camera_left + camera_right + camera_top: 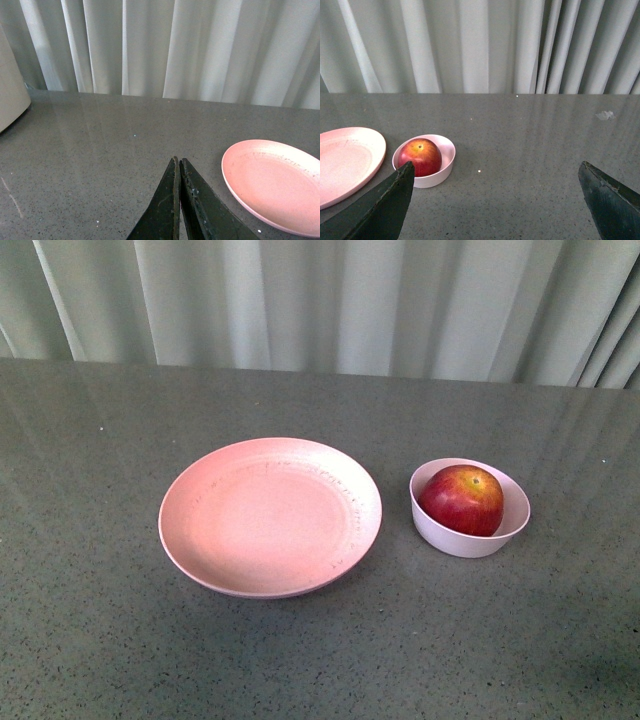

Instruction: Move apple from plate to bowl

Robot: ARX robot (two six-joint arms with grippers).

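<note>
Ahead of the right tool (495, 200) and off toward its left finger, the apple (461, 499) sits inside the bowl (470, 540), stem dimple up, with the plate (270, 516) bare just beside the bowl and not touching it. Judged from this layout, the transfer is complete and the step in hand is clearing away. The right tool stands wide open, gripping nothing, its fingers well apart and set back from the bowl; the left tool (177, 200) is closed on nothing, fingers pressed together, with the plate ahead of it to its right. To finish well, keep both tools away from the bowl rim: the bowl is only slightly wider than the apple and looks light, so a brush against it could tip or slide it. Any further withdrawal should go up and back, not across the bowl or plate. The desk (100, 620) is a grey speckled, slightly glossy surface that reflects the backdrop, so it may offer little friction. Behind it hang pale pleated curtains (330, 300). A pale rounded object (10, 85) stands at the edge of the left wrist view; its identity cannot be determined.
</note>
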